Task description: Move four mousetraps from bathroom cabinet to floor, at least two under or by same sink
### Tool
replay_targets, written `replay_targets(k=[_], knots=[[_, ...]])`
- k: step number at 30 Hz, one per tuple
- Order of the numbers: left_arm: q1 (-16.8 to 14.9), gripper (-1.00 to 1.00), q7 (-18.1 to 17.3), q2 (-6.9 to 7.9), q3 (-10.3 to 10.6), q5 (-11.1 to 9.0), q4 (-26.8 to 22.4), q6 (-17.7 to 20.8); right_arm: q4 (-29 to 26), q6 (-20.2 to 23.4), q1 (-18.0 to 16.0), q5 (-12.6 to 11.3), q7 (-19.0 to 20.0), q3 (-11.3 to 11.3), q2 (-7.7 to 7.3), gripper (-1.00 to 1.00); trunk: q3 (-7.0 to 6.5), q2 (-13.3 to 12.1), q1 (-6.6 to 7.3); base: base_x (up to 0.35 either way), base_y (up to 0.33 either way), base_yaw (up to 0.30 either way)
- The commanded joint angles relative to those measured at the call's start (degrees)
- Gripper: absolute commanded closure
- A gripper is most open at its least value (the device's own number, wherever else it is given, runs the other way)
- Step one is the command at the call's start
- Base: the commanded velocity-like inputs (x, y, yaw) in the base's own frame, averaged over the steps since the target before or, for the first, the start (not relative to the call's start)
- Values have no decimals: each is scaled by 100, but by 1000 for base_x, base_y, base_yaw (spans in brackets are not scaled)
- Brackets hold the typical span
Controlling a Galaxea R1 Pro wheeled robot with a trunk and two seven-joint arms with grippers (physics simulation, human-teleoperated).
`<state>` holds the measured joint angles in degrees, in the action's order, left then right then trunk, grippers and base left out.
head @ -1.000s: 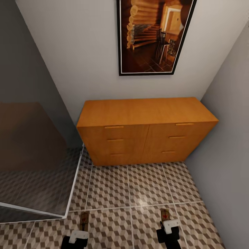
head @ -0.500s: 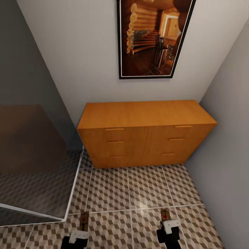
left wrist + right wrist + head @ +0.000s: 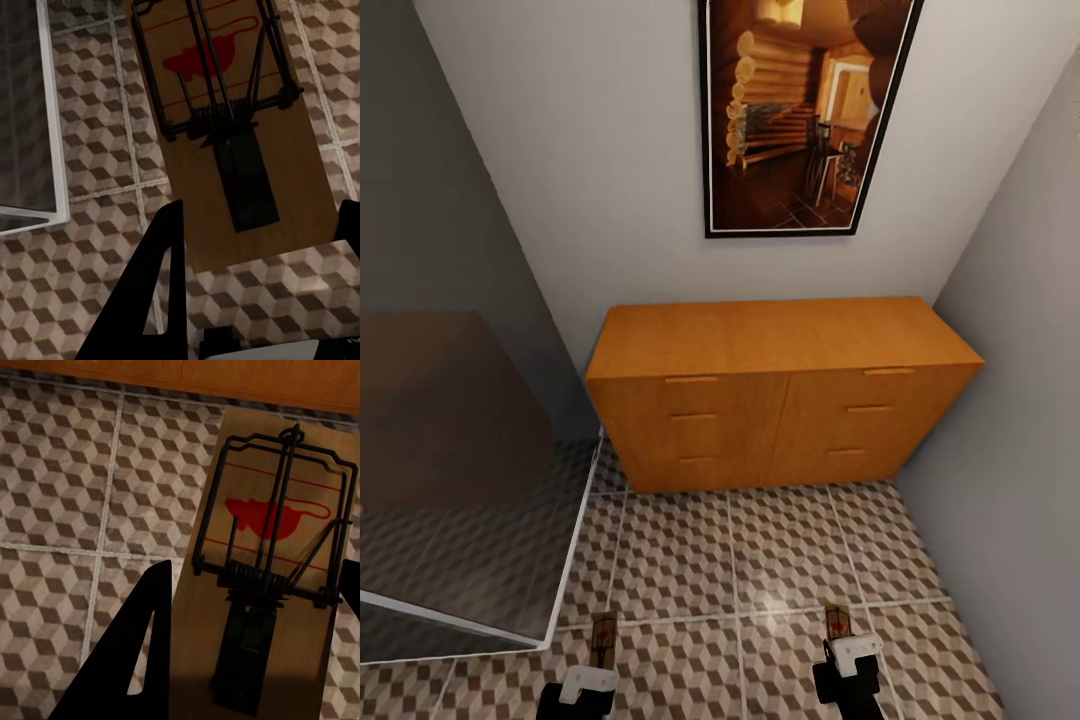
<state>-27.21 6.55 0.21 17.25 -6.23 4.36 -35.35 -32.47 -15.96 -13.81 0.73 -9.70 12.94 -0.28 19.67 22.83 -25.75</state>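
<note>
The orange-brown cabinet [image 3: 780,390] stands against the back wall with all its drawers closed. In front of it lies the cube-patterned bathroom floor [image 3: 760,550]. My left gripper [image 3: 598,668] is shut on a wooden mousetrap [image 3: 603,636] held above the tiles. Up close, the board [image 3: 232,127] with its wire and red mark sits between the dark fingers [image 3: 161,277]. My right gripper [image 3: 842,648] is shut on a second mousetrap [image 3: 837,620], seen close between its fingers [image 3: 146,645] as a board [image 3: 270,577]. The sink is out of view.
A glass shower panel [image 3: 460,480] with a white frame [image 3: 575,540] runs along the left. A grey wall [image 3: 1020,450] closes the right side. A framed picture [image 3: 805,110] hangs above the cabinet. Open tiles lie between me and the cabinet.
The whole view has shifted: cabinet and picture sit lower and a little smaller, so the camera has backed away. Both grippers keep their mousetraps in the same pose.
</note>
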Motion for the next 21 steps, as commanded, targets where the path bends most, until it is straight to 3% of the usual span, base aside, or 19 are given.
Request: replay_targets(k=[1, 21], knots=[[-6, 100, 13, -3, 50, -47, 21, -33, 4, -13, -6, -2, -23, 25, -3, 100, -1, 9, -3, 0, 0, 0], [-5, 100, 13, -4, 50, -49, 21, -28, 12, -13, -7, -2, -23, 33, 1, 100, -182, 9, -3, 0, 0, 0]])
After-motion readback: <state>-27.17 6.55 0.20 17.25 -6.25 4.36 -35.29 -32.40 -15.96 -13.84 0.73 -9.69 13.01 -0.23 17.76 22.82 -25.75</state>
